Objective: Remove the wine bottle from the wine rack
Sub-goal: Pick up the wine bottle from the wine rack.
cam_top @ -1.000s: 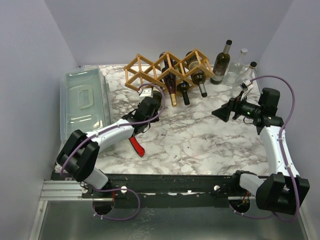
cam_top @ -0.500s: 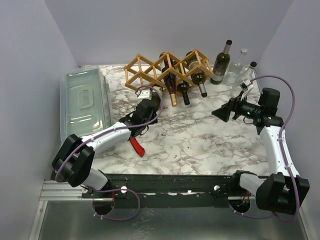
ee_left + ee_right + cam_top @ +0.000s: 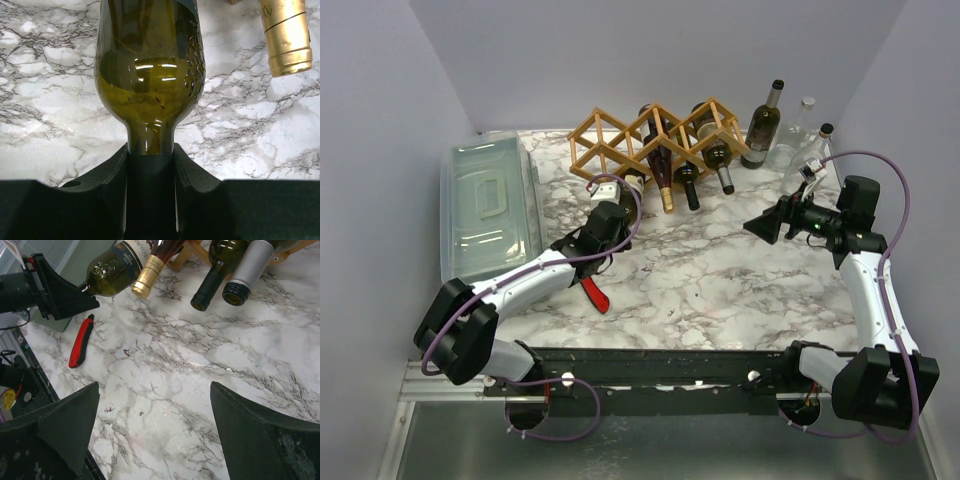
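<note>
The tan wooden lattice wine rack (image 3: 620,135) stands at the back of the marble table. My left gripper (image 3: 607,218) is shut on the neck of a dark green wine bottle (image 3: 629,186) that lies low, its body pointing at the rack's lower left cell. In the left wrist view the fingers (image 3: 112,170) clamp the neck of the bottle (image 3: 150,65). The right wrist view shows this bottle (image 3: 112,272) and the left gripper (image 3: 55,290) at the upper left. My right gripper (image 3: 761,226) is open and empty, hovering above the table right of centre (image 3: 154,390).
Three more bottles lie in the rack: gold-foiled (image 3: 663,172), dark (image 3: 688,182), silver-capped (image 3: 721,165). Three bottles (image 3: 763,125) stand at the back right. A clear lidded bin (image 3: 490,205) sits at the left. A red-and-black tool (image 3: 590,290) lies under the left arm.
My left gripper has shifted slightly left and toward the near edge with the bottle's neck in it; its elbow has swung left. The right arm has not moved.
</note>
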You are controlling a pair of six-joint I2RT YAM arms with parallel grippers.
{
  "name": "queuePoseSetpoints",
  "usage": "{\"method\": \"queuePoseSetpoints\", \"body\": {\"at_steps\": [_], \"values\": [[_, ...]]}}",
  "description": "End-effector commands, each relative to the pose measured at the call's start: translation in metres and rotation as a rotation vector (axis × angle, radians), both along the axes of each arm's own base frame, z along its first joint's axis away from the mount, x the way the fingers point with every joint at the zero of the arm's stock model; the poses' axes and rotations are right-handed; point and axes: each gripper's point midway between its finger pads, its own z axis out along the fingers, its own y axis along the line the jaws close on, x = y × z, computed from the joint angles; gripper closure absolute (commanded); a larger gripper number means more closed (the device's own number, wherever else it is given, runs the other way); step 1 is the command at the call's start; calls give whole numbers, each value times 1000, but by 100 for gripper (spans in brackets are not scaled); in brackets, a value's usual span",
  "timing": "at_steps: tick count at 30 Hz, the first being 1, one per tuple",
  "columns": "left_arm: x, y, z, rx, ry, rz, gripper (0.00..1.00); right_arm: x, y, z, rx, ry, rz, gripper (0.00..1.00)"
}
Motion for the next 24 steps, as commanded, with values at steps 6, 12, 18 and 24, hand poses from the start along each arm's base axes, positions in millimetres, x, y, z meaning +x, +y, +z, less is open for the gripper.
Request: {"method": "queuePoseSetpoints", "body": {"at_steps": [6,12,18,24], "values": [[-7,-1,17,-22,-49,-40,100,0,2,6,-7,-15,13,5],[-11,0,19,-28,-48,-57,100,-2,4,6,1,-13,26,5],[-17,-6,9,-48,-10,-69,100,-3,5,7,3,-18,33,5],[-15,-7,-2,-60,16,-30,100,-4,6,8,5,-21,40,5]]}}
